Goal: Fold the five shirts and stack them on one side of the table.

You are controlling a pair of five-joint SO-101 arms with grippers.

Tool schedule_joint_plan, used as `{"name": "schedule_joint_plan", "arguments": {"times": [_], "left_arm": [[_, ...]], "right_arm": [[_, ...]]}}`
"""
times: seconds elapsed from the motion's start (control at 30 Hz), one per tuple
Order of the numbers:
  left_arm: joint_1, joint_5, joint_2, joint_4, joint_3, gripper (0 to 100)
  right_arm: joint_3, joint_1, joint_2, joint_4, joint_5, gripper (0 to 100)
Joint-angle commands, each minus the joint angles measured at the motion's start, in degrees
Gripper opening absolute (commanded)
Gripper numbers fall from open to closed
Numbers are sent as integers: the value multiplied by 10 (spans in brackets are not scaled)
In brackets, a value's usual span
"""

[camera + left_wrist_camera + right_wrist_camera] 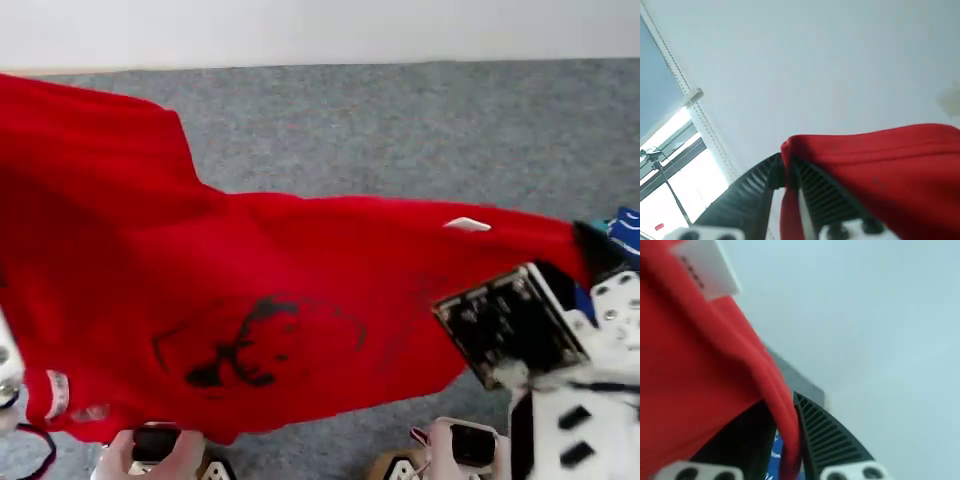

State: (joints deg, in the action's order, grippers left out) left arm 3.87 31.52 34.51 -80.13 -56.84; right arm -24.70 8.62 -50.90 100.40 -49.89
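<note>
A red shirt (250, 290) with a dark print (250, 345) hangs spread wide in the air above the grey table (420, 130), held by both arms. In the left wrist view my left gripper (787, 172) is shut on a bunched red edge of the shirt (890, 170). My right gripper (790, 435) is shut on a red hem (715, 370) near the white label (705, 267). In the high view the right gripper (592, 250) holds the shirt's right end, close to the label (467, 225).
A blue striped cloth (626, 232) lies at the table's right edge, behind the right arm (560, 400). The arm bases (455, 450) stand at the near edge. A pale wall runs behind the table's far edge.
</note>
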Motion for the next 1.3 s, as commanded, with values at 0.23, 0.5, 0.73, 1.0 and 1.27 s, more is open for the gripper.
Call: {"name": "schedule_joint_plan", "arguments": {"times": [0.23, 0.5, 0.73, 1.0, 1.27], "left_arm": [[-3, 5, -6, -39, 255, 3], [-2, 5, -6, 220, 609, 3], [-2, 6, -7, 485, 841, 3], [2, 37, -43, 613, 924, 3], [15, 37, -231, 626, 765, 3]], "right_arm": [[312, 2, -18, -87, 7, 11], [576, -61, -16, -372, 4, 11], [663, -75, 71, -575, 4, 11], [582, -66, 250, -697, 4, 11], [390, -69, 436, -697, 5, 11]]}}
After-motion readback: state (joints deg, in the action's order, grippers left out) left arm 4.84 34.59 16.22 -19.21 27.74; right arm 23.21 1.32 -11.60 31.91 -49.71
